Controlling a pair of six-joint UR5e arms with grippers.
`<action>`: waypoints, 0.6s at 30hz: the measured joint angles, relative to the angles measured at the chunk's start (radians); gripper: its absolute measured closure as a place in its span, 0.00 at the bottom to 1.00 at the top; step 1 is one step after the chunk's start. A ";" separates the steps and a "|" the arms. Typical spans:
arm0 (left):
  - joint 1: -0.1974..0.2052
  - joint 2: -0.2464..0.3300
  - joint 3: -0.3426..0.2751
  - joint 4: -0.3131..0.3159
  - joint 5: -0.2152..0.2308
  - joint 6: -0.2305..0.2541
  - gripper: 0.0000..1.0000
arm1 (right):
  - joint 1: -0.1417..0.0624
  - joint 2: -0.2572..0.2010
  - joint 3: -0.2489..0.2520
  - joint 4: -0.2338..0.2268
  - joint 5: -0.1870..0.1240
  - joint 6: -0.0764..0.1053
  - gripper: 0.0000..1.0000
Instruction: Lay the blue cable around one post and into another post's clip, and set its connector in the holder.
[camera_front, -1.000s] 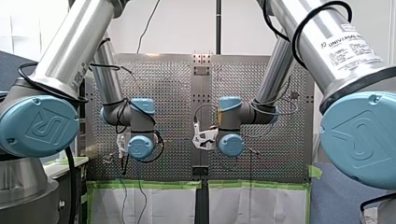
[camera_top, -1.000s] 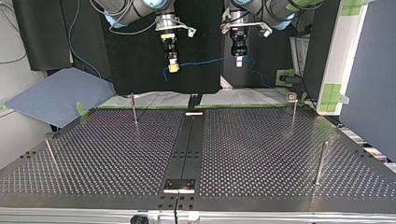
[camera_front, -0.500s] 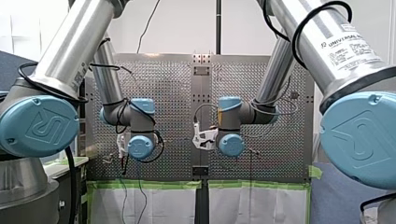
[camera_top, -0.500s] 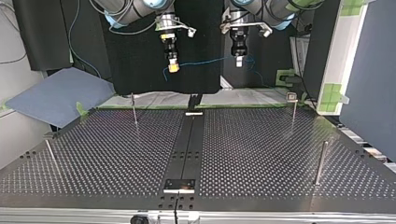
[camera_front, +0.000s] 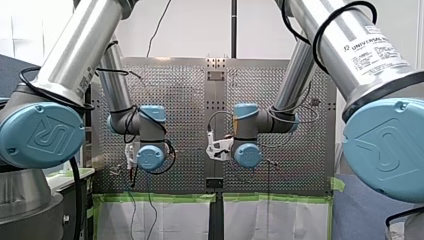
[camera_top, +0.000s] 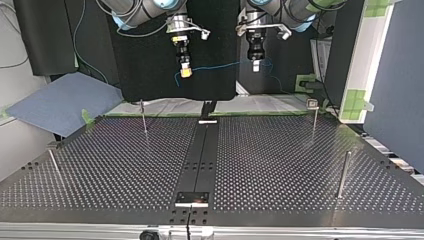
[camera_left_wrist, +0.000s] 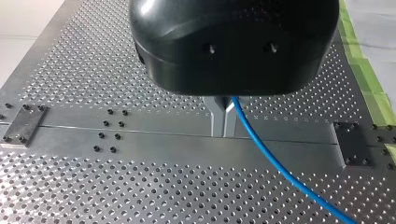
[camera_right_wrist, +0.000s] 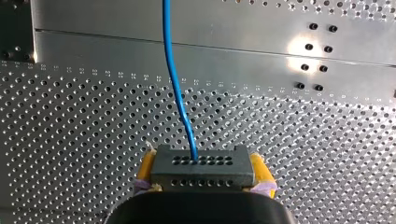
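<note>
The top view shows both grippers hanging high above the far end of the perforated table (camera_top: 280, 150). My right gripper (camera_top: 185, 74), at that view's left, has yellow pads and is shut on a dark grey connector (camera_right_wrist: 205, 175). The blue cable (camera_top: 220, 65) runs from it across to my left gripper (camera_top: 255, 67), which is shut on the cable. In the left wrist view the metal fingers (camera_left_wrist: 218, 116) pinch the cable (camera_left_wrist: 275, 163), which trails away below. In the right wrist view my right gripper (camera_right_wrist: 201, 161) holds the connector by its sides, and the cable (camera_right_wrist: 173, 70) leaves the connector's face.
Thin posts stand on the table in the top view: one at the left back (camera_top: 143, 116), one with a small clip at the right back (camera_top: 314, 117), one at the right front (camera_top: 342, 175), one at the left front (camera_top: 54, 165). A small bracket (camera_top: 192, 198) sits on the dark centre strip.
</note>
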 joint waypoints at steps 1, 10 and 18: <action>0.000 0.000 0.000 0.000 0.000 0.000 1.00 | 0.000 0.000 0.000 0.000 0.000 0.000 1.00; 0.000 0.000 -0.001 0.001 0.001 -0.001 1.00 | 0.043 0.051 -0.026 0.006 -0.019 0.006 1.00; 0.000 0.000 -0.001 0.001 0.001 -0.001 1.00 | 0.050 0.110 -0.028 0.006 -0.020 0.006 1.00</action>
